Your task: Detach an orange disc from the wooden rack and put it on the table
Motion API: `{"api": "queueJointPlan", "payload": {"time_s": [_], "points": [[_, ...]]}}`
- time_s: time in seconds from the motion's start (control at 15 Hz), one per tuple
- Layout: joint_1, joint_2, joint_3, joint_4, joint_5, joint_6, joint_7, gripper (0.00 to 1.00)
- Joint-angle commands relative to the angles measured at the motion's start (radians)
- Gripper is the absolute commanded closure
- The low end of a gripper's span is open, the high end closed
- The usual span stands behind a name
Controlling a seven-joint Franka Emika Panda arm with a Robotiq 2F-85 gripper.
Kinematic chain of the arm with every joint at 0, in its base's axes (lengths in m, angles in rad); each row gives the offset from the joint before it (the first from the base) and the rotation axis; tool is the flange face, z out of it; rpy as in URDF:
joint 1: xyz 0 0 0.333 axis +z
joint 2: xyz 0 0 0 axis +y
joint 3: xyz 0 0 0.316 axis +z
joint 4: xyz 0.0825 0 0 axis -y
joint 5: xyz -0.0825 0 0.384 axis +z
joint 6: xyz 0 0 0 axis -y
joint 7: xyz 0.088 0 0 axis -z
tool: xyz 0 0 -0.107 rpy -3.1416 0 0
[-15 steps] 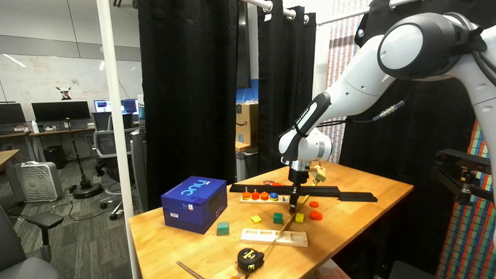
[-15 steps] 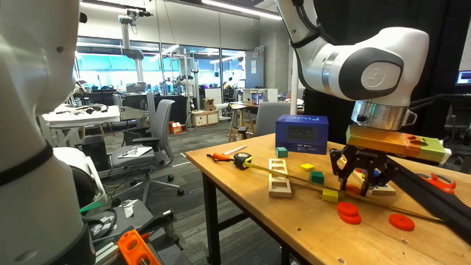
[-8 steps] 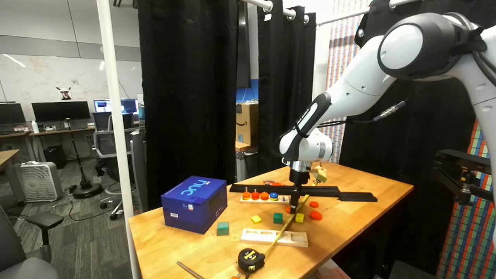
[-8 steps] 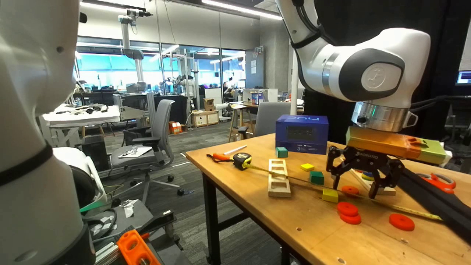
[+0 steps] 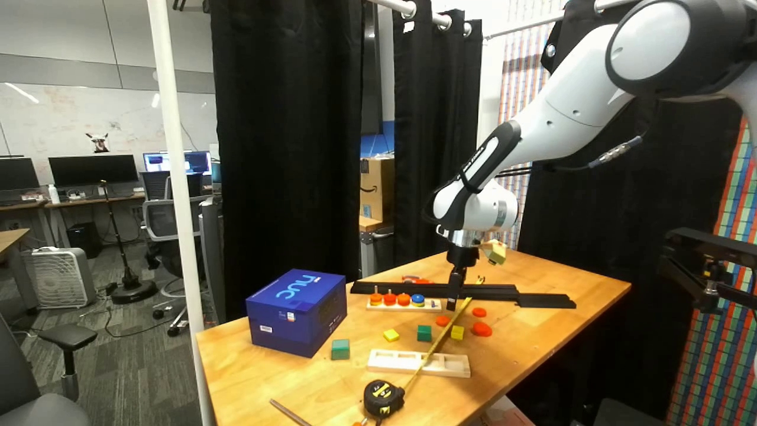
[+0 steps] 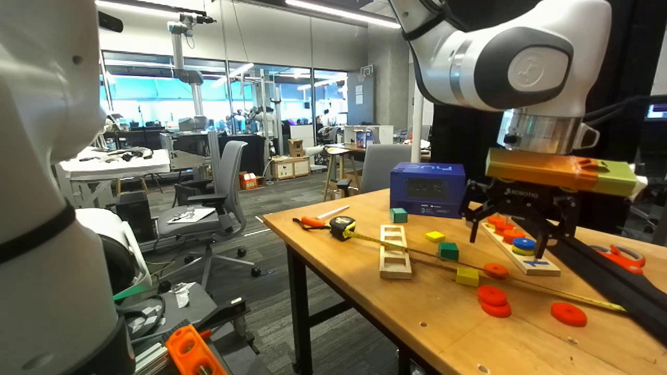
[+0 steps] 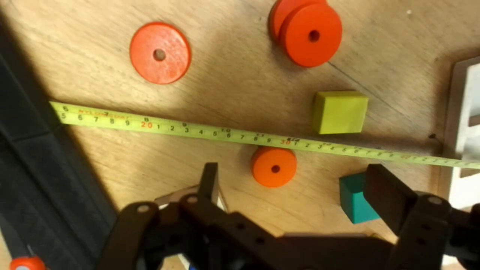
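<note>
An orange disc (image 6: pixel 496 271) lies flat on the table (image 6: pixel 443 299), seen also as a round orange disc (image 7: pixel 273 172) with a centre hole in the wrist view. Its far edge meets the tape blade. My gripper (image 6: pixel 505 249) is raised above the tabletop with its fingers wide apart and nothing between them. In the wrist view the gripper (image 7: pixel 292 166) spans the space just below the disc. The wooden rack (image 6: pixel 544 269) stands behind, carrying several orange and red discs and a blue one over yellow. In the wrist view the gripper mostly hides the rack.
A yellow tape blade (image 7: pixel 202 133) crosses from the tape measure (image 6: pixel 344 228). Around it lie red discs (image 6: pixel 492 295), a yellow block (image 6: pixel 467 276) and a green block (image 6: pixel 448 251). A wooden frame (image 6: pixel 397 274), black rails (image 6: pixel 604 278), scissors (image 6: pixel 620 258) and a blue box (image 6: pixel 427 190) stand further out.
One second ago my fingers were closed around the orange disc at the tabletop. They have spread and let it go, and the arm has risen, leaving the disc lying there.
</note>
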Motion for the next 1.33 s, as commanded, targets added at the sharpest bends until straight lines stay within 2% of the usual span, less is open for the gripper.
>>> {"api": "queueJointPlan", "payload": {"time_s": [0.0,0.33,0.4,0.47,0.6,0.8,1.0,1.27], "points": [[0.055,-0.236,-0.052,-0.133,-0.033,-0.084,0.153,0.00],[0.114,-0.512,-0.088,-0.239,-0.148,-0.207,0.528,0.00],[0.077,-0.566,-0.040,-0.254,-0.164,-0.246,0.606,0.00],[0.125,-0.624,-0.074,-0.270,-0.189,-0.283,0.680,0.00],[0.138,-0.735,-0.057,-0.296,-0.210,-0.374,0.797,0.00],[0.161,-0.899,-0.027,-0.346,-0.219,-0.450,0.938,0.00],[0.183,-1.020,0.002,-0.384,-0.225,-0.483,0.990,0.00],[0.249,-1.104,-0.013,-0.389,-0.191,-0.622,0.925,0.00]]}}
